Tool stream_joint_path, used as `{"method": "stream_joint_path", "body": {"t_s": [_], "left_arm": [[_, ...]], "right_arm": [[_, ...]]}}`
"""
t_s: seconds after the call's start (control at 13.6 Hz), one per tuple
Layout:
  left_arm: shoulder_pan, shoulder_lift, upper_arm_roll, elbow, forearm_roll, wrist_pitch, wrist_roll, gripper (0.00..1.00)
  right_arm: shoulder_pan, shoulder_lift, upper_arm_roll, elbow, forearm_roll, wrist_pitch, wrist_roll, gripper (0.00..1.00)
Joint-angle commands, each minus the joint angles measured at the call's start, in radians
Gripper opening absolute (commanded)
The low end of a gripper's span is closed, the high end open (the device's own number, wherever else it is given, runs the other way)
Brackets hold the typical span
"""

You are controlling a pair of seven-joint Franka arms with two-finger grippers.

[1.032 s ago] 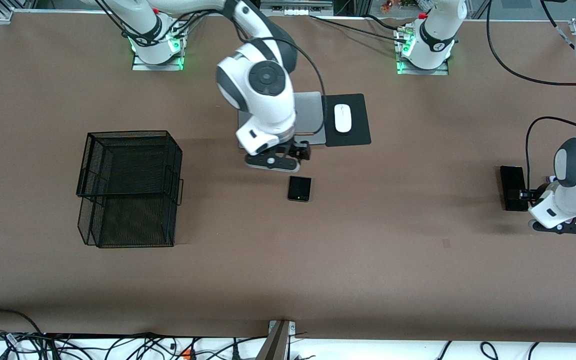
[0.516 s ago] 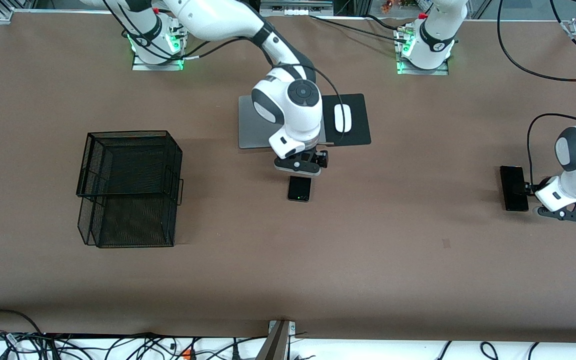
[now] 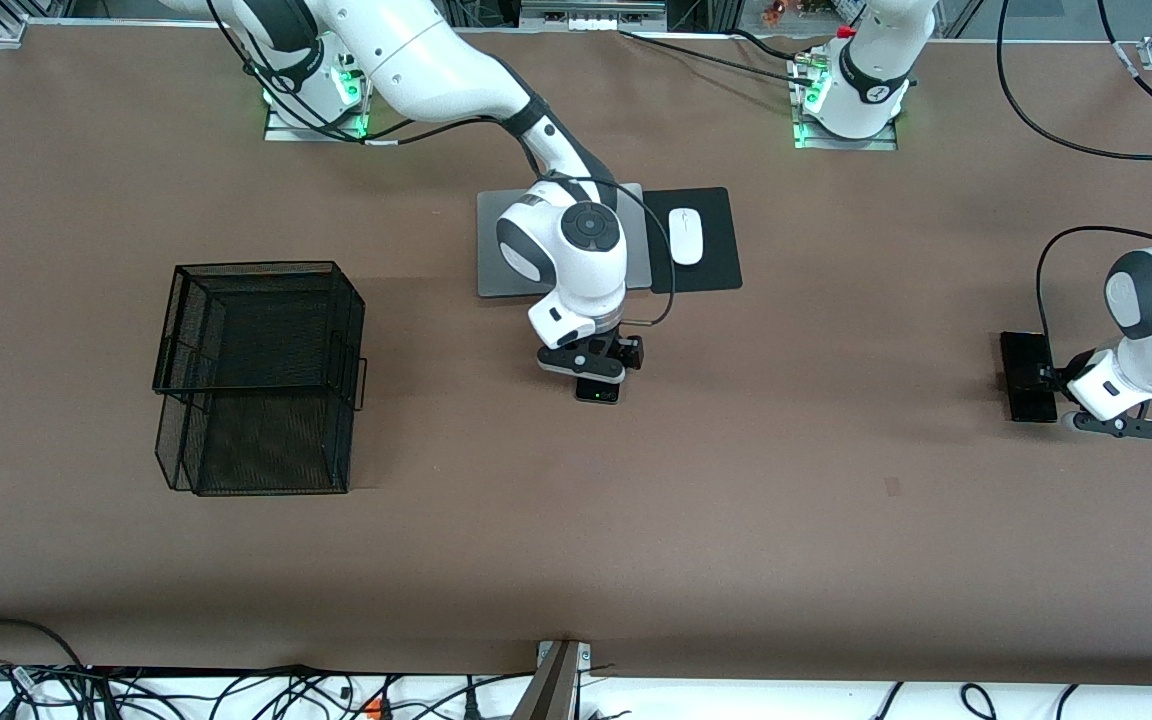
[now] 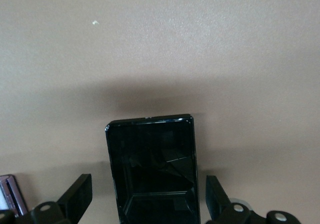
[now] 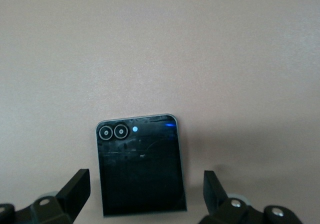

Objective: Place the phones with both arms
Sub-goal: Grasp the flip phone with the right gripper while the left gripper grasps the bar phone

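Observation:
A small square black folded phone (image 3: 598,392) lies mid-table, mostly hidden under my right gripper (image 3: 604,370). In the right wrist view the phone (image 5: 140,169) has two camera circles and lies between the open fingers of the right gripper (image 5: 145,184), untouched. A long slim black slab phone (image 3: 1024,360) lies toward the left arm's end of the table. My left gripper (image 3: 1049,380) is low over one end of it. In the left wrist view the slab (image 4: 152,169) lies between the open fingers of the left gripper (image 4: 149,184). A lilac sliver (image 4: 9,196) shows beside it, mostly hidden.
A black wire basket (image 3: 256,375) stands toward the right arm's end of the table. A grey flat slab (image 3: 496,250) and a black pad (image 3: 711,270) with a white mouse (image 3: 685,236) lie farther from the front camera than the folded phone.
My right gripper has come down over the folded phone and now covers most of it. My left gripper has moved in and lowered over the slab's end.

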Motion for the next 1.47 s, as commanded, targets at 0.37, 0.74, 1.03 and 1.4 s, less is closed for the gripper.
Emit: {"method": "stream_joint_path", "body": {"t_s": [0.37, 0.74, 1.03, 1.4], "left_arm": [[0.052, -0.003, -0.015, -0.035, -0.039, 0.000, 0.011, 1.00], [0.053, 0.003, -0.015, -0.035, -0.087, -0.006, 0.012, 1.00], [0.055, 0.015, -0.015, -0.035, -0.089, -0.006, 0.014, 1.00], [0.049, 0.019, -0.015, -0.027, -0.087, -0.010, 0.009, 0.30]], "right_arm": [[0.037, 0.086, -0.034, 0.096, -0.022, 0.014, 0.033, 1.00], [0.037, 0.097, -0.034, 0.095, -0.036, 0.012, 0.031, 0.81], [0.037, 0.096, -0.035, 0.095, -0.037, 0.011, 0.022, 0.15], [0.038, 0.050, -0.051, 0.133, -0.036, -0.127, 0.005, 0.00]]}}
